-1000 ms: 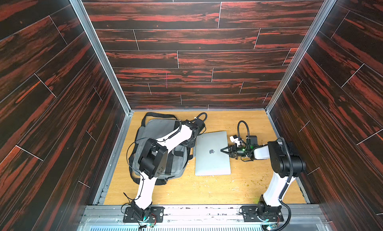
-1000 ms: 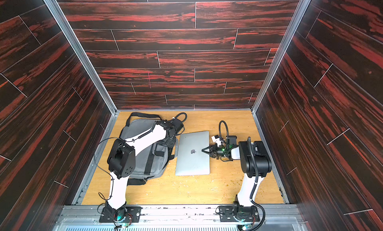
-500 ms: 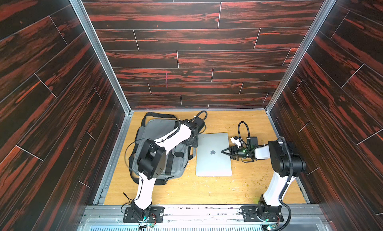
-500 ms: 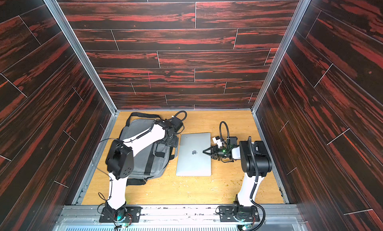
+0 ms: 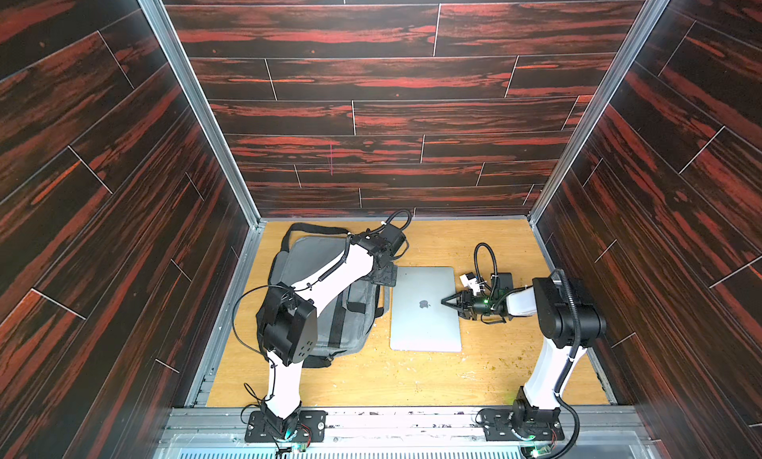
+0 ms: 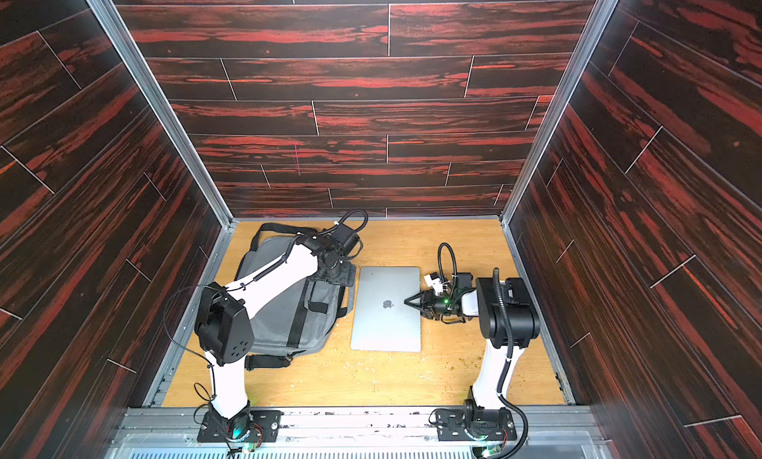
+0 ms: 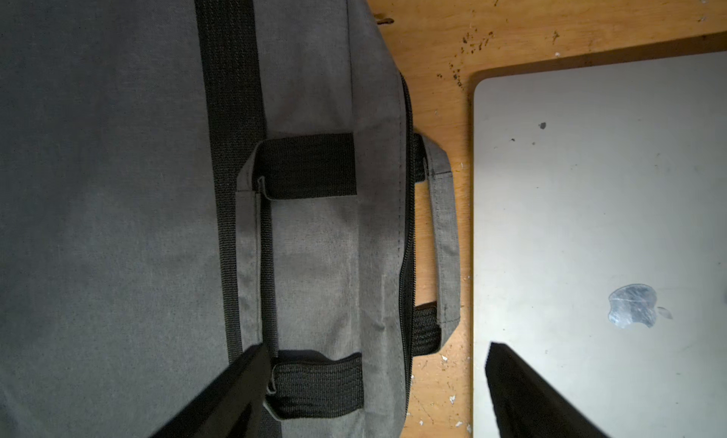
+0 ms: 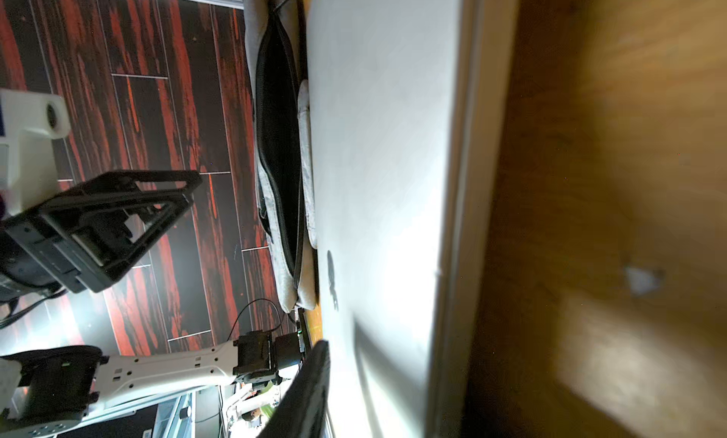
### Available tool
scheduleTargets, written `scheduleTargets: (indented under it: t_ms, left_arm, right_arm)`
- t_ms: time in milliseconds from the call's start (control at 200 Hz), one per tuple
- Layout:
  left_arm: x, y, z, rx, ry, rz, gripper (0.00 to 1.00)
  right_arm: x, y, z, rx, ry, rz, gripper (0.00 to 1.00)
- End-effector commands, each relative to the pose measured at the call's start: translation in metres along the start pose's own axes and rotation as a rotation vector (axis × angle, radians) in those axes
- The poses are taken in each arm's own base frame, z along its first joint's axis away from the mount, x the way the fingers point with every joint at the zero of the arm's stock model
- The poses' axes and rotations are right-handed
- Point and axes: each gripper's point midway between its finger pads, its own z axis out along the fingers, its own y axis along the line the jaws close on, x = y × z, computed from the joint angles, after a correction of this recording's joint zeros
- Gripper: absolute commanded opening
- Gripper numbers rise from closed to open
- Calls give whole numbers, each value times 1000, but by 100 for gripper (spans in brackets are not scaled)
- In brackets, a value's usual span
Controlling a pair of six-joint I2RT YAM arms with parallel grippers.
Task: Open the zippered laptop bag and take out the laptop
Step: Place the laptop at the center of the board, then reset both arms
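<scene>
And there it is, out of its case: the thin silver-grey metal laptop with the dark apple logo (image 5: 416, 325) lies flat, lid up, on the wooden table (image 5: 412, 378), just beside the soft grey fabric zippered laptop bag with black webbing bands (image 5: 305, 257) and clear of it. The bag's black-lined mouth (image 8: 277, 141) gapes towards it. I'd call the laptop stiff, smooth and slippery, fairly heavy for its thickness and lying so flush there's little to catch, so any hold should pinch a long edge, never the lid face. The bag looks limp and will sag wherever it's lifted. The left arm arches over the bag, elbow high and wrist bent down, and the left hand (image 7: 375, 351) hangs wide open over the bag's zip edge and the laptop's near side, holding nothing. The right arm reaches in low and level, the right hand (image 5: 447, 301) rolled on its side at the laptop's right edge. Only one finger (image 8: 310, 377) shows above the lid, so I can't tell whether it grips
</scene>
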Motion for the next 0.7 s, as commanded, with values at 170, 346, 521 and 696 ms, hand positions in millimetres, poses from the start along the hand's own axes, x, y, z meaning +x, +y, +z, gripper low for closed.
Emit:
scheduleTargets:
  t_ms: [170, 346, 521, 696]
  left_arm:
    - [-11, 21, -35, -47, -83, 21, 97]
    - [-13, 50, -46, -131, -136, 77, 100]
    - [-15, 96, -61, -203, -189, 107, 100]
    - [-16, 146, -59, -173, -319, 1, 100]
  right_arm:
    - [-19, -8, -28, 197, -92, -64, 50]
    - [-31, -1, -54, 337, -111, -142, 52]
    - [-55, 21, -96, 432, -195, -232, 54]
    - [-80, 67, -134, 504, -389, -404, 61]
